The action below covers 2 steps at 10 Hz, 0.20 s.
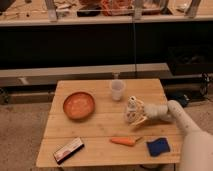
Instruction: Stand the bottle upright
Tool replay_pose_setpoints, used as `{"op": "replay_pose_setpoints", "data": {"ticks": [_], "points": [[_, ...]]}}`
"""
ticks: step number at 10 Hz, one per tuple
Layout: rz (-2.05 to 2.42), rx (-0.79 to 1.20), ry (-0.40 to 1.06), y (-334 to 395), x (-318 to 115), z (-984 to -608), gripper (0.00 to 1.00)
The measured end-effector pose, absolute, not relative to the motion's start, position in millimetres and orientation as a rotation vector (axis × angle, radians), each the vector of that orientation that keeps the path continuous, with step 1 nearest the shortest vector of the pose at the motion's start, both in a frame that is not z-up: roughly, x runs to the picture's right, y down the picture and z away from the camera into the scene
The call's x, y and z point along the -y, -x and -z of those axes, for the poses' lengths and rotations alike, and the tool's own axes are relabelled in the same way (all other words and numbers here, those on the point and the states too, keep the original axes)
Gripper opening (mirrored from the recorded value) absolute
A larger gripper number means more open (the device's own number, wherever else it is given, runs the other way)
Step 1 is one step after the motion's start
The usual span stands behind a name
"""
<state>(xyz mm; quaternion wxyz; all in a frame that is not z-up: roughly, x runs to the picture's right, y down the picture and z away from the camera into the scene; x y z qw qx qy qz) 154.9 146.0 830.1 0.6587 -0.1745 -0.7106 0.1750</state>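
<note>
The bottle point(131, 109) is a small pale cream-white shape with tan-brown markings. It sits right of centre on the wooden table point(100, 127), just below the clear cup point(117, 90). My gripper point(137, 113) reaches in from the right on its white arm and is right at the bottle, overlapping it. The bottle seems to lean somewhat. Where the bottle ends and the gripper begins is hard to make out.
An orange bowl point(78, 104) sits on the table's left. A carrot point(124, 141) and a blue sponge point(158, 147) lie near the front edge. A flat snack packet point(68, 150) lies at the front left. A dark shelf unit stands behind the table.
</note>
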Motion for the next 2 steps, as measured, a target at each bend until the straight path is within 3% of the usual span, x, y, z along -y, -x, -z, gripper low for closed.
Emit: {"op": "replay_pose_setpoints", "data": {"ticks": [2], "points": [[-0.389,1.581,0.394,-163.0,-143.5,-828.3,0.80]]}}
